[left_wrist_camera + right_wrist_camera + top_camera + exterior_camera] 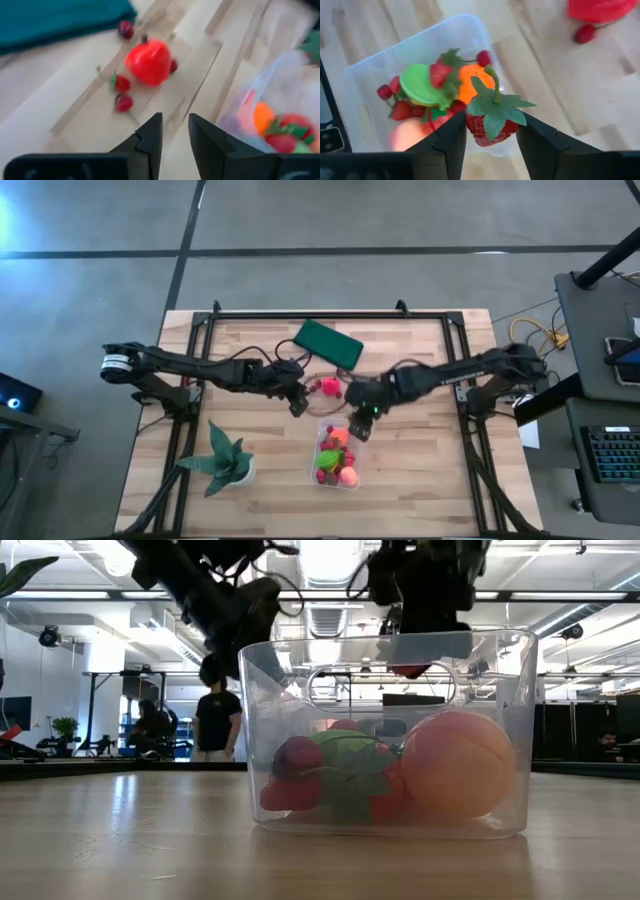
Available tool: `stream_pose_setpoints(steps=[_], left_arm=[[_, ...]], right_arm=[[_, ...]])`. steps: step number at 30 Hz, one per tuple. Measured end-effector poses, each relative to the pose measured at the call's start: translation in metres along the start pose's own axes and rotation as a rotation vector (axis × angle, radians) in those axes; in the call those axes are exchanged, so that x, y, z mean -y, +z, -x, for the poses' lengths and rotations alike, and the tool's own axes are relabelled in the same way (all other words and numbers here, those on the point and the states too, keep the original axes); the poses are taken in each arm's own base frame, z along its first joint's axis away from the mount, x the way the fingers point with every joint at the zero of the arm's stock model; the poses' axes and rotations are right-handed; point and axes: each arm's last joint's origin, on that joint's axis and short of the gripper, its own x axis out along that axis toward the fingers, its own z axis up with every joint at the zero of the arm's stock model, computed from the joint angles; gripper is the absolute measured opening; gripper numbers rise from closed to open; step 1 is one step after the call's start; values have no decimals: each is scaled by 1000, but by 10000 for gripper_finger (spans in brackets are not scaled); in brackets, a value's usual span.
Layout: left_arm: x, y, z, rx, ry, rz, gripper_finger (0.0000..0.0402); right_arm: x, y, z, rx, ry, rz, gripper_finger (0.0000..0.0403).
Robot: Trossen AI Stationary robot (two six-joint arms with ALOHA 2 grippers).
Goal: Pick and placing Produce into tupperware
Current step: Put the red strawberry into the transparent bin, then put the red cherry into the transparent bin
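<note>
We see the right gripper (pixel 491 131) pinching 1 strawberry (pixel 492 119) above the tupperware (pixel 465 27). The left gripper (pixel 175 135), jaws nearly closed and empty, faces 1 red fruit (pixel 148 61) and 4 berries (pixel 123 102).

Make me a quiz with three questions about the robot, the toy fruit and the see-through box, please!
1. Where is the potted plant?
A. inside the clear box
B. on the table near the left arm's side
C. on the green rectangle

2. What colour are the leaves on the strawberry in the right gripper?
A. green
B. blue
C. yellow

3. What is the left gripper doing?
A. squeezing the red fruit
B. holding nothing, above the table
C. lifting the box

Answers:
1 B: the high view shows it on the wood, apart from the clear box.
2 A: the right wrist view shows them green.
3 B: its fingers stand bare, short of the red fruit.
</note>
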Motion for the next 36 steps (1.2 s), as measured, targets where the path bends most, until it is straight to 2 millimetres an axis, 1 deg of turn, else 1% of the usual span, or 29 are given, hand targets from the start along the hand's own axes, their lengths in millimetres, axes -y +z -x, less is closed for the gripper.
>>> stream_pose_setpoints(steps=[3,6,9,13,16,18,19,22,25,29,33,36], left_arm=[[-4,-8,-6,-20,12,-7,80],[-7,-15,-10,-66,16,-10,80],[-4,-13,-14,-49,-11,-6,80],[-3,-11,-18,-26,-27,-26,80],[-3,-11,-21,-15,-28,-120,80],[-3,-10,-25,-12,-22,-162,80],[-6,-14,-29,-39,-5,-176,80],[-14,-18,-44,-75,28,-180,80],[-22,-24,-60,-129,63,-174,80],[-23,-23,-72,-149,77,-171,80],[-20,-15,-69,-121,63,-157,80],[-15,-3,-53,-66,39,-130,82]], right_arm=[[-18,-7,-7,61,-4,-1,176],[-28,-10,-20,72,11,-17,194],[-29,-13,-31,48,-5,-43,209],[-27,-13,-30,57,-33,-77,225],[-26,-14,-18,122,-89,-79,231],[-24,-15,-4,168,-134,-80,233],[-22,-16,3,191,-163,-84,233],[-14,-19,25,261,-259,-107,233],[-7,-23,48,333,-318,-133,233],[1,-28,70,408,-362,-158,233],[6,-33,84,443,-382,-166,233],[11,-37,85,440,-398,-165,233]])
